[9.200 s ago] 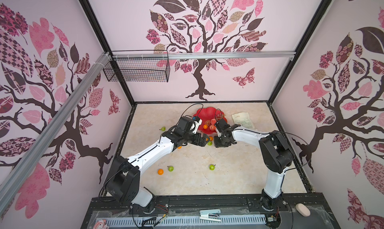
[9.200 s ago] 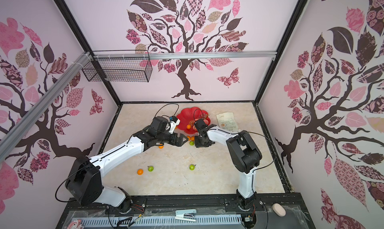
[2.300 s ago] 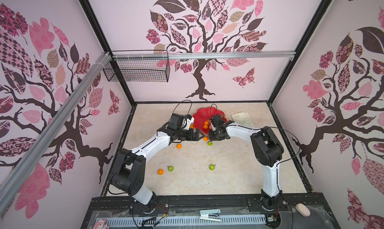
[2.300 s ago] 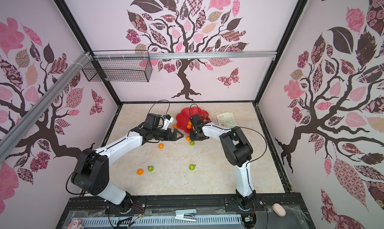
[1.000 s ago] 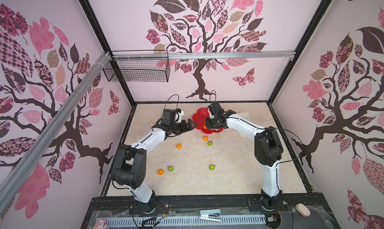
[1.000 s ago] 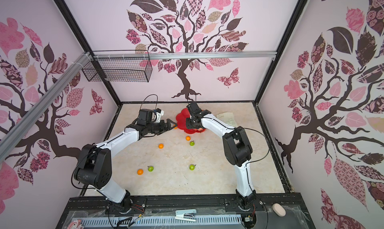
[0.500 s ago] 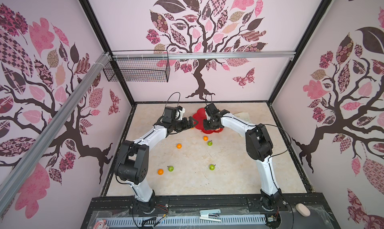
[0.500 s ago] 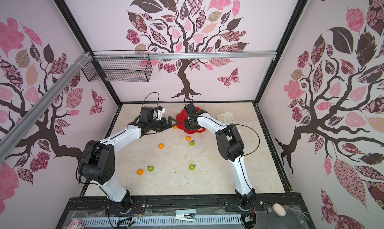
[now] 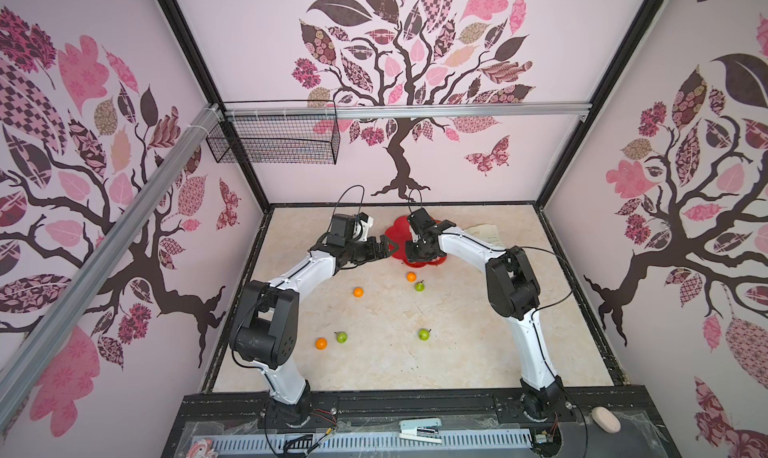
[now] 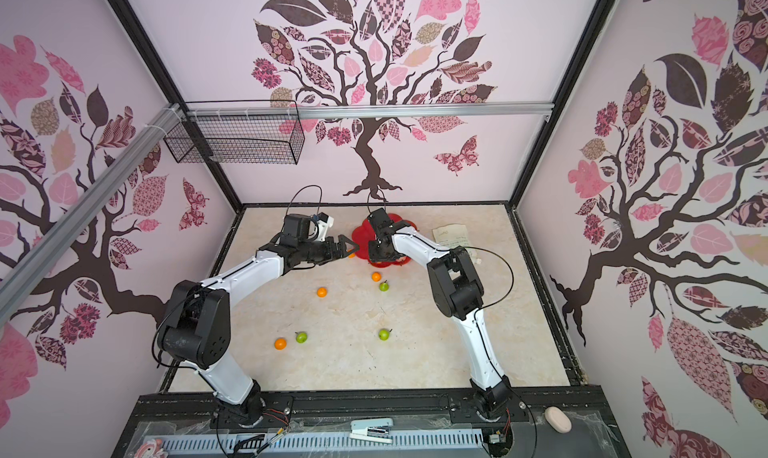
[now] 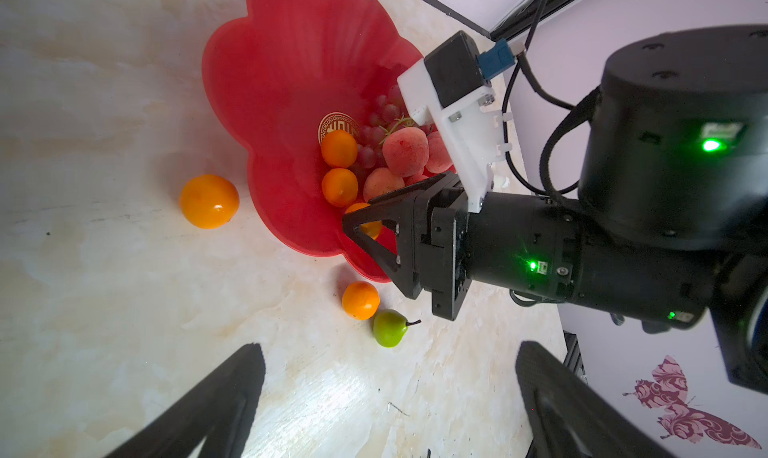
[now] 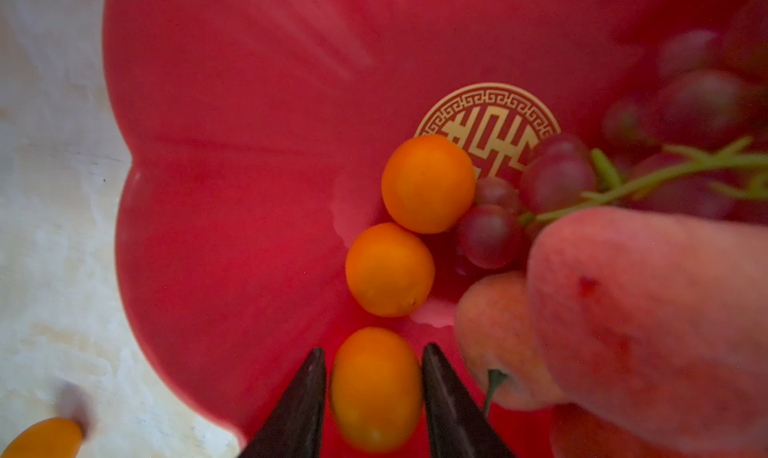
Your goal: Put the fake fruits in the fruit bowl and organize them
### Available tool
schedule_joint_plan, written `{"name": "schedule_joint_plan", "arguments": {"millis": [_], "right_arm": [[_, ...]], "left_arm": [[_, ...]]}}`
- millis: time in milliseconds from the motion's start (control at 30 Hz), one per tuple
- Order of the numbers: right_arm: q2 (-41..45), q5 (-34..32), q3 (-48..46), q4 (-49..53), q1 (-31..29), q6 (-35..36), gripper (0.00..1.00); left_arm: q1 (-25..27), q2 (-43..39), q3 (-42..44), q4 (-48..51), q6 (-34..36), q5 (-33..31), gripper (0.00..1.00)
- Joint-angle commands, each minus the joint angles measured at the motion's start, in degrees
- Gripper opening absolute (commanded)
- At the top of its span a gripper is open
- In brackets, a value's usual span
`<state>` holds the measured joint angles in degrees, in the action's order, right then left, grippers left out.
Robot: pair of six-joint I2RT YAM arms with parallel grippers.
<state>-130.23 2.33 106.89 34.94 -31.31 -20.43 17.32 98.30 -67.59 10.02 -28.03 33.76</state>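
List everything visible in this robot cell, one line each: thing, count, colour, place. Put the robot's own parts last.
glossy red flower-shaped fruit bowl: one, red, gold emblem, far middle of the beige table
small orange plastic balls: seven, orange, three in bowl, four on table
green stemmed plastic fruits: three, green, on table
pink-red plastic peaches: at least three, pink-red, in bowl
dark red plastic grape bunch: one, dark red, in bowl
printed paper packet: one, pale, right of bowl
black wire basket: one, black, hung high, far left
white stapler: one, white, front ledge
white-and-black arms: two, either side
left tool: one, black, open, empty, at bowl's left rim
right tool: one, black, over bowl, orange ball between its fingers
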Motion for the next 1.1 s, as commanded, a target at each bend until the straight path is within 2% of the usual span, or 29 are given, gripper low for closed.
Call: {"name": "schedule_joint_plan", "arguments": {"millis": [0, 367, 667, 833, 1067], "right_arm": [[-2.20, 0.11, 2.82, 1.54, 0.28, 0.85, 0.42], [3.14, -1.27, 2.88, 2.50, 0.36, 1.50, 0.43], [13.26, -1.51, -6.01, -0.05, 0.37, 1.09, 0.43], [19.66, -0.60, -13.73, -2.67, 0.24, 0.05, 0.43], [25.35, 0.98, -24.70, -6.64, -0.67, -2.18, 0.43]], "left_arm": [[0.48, 1.41, -1.97, 0.79, 1.78, 0.26, 0.98], [0.95, -2.20, -0.94, 2.89, 4.42, -1.91, 0.98], [5.25, -8.93, 1.78, 6.55, 7.31, -7.46, 0.98], [7.78, -13.23, 5.96, 6.66, 3.45, -11.25, 0.98], [8.58, -20.32, 15.27, 4.07, -1.96, -15.14, 0.98]]}}
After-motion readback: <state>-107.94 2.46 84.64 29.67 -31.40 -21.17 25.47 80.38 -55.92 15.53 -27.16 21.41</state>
